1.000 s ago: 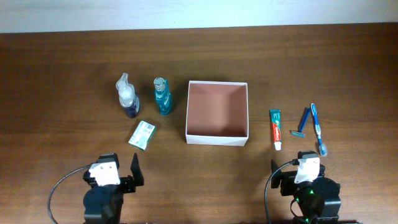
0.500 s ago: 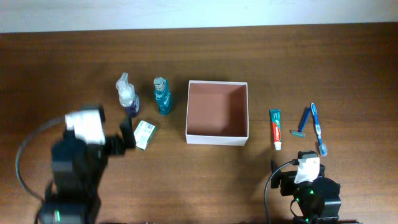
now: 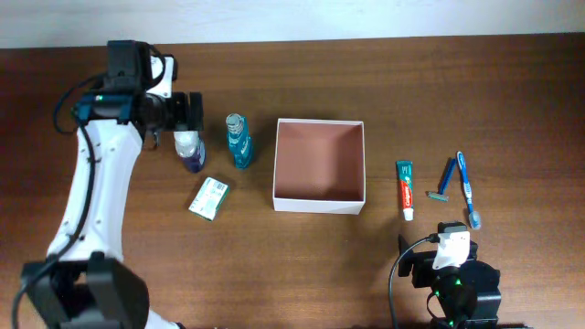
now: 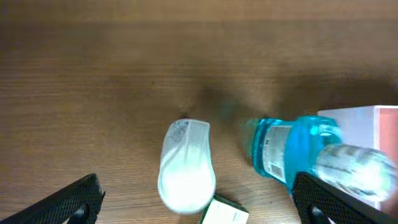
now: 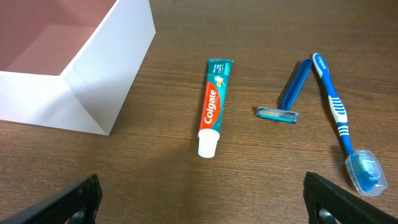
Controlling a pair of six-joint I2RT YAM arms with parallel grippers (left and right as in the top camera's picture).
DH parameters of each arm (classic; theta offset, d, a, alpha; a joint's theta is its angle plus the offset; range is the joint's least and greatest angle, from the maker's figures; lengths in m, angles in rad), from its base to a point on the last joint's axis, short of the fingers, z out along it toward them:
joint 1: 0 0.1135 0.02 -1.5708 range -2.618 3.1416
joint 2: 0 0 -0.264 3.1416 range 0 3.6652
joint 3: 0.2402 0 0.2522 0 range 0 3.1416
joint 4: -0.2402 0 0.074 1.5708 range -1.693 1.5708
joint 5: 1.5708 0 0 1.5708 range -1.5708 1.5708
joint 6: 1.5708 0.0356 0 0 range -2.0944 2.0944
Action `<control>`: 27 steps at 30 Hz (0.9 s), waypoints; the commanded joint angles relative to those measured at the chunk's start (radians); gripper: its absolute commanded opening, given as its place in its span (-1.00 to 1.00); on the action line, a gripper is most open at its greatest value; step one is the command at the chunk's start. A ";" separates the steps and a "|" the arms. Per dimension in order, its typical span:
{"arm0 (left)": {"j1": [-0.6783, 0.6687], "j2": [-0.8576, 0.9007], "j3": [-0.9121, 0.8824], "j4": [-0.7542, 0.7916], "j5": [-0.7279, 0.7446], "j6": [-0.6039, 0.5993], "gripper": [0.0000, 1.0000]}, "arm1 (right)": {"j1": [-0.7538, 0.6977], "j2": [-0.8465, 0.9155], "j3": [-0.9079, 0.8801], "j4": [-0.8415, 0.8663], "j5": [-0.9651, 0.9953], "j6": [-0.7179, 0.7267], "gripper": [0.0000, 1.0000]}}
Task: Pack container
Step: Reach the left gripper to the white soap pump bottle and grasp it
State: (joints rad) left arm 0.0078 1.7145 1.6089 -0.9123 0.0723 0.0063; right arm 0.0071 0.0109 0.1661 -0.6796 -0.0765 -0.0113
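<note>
While wide apart near the spray bottle (image 3: 189,152), left hand (image 3: 193,110) well to the left of the container (image 3: 319,206).

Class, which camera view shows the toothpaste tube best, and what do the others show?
The right wrist view: the toothpaste tube lies close, its lettering readable. The overhead view shows it small, right of the container. The left wrist view misses it.

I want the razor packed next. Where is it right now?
In the overhead view, the blue razor lies on the table right of the container, between the toothpaste tube and the blue toothbrush.
</note>
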 commanded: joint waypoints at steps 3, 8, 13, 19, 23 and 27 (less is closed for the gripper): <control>0.002 0.163 0.024 -0.004 0.018 0.029 0.79 | -0.008 -0.008 -0.005 0.000 -0.009 0.001 0.97; 0.002 0.236 0.023 -0.055 0.018 0.029 0.40 | -0.008 -0.007 -0.005 0.000 -0.009 0.001 0.97; 0.002 0.264 0.023 -0.050 0.018 0.033 0.11 | -0.008 -0.007 -0.005 0.000 -0.009 0.000 0.98; 0.004 0.261 0.029 -0.054 0.010 0.034 -0.36 | -0.008 -0.007 -0.005 0.000 -0.009 0.000 0.97; 0.004 0.253 0.142 -0.183 0.010 0.034 -0.66 | -0.008 -0.007 -0.005 0.000 -0.009 0.000 0.97; 0.002 0.237 0.413 -0.394 0.011 0.033 -0.68 | -0.008 -0.007 -0.005 0.000 -0.009 0.000 0.97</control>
State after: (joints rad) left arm 0.0078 1.9869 1.8027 -1.2289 0.0750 0.0376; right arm 0.0071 0.0113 0.1661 -0.6800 -0.0765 -0.0116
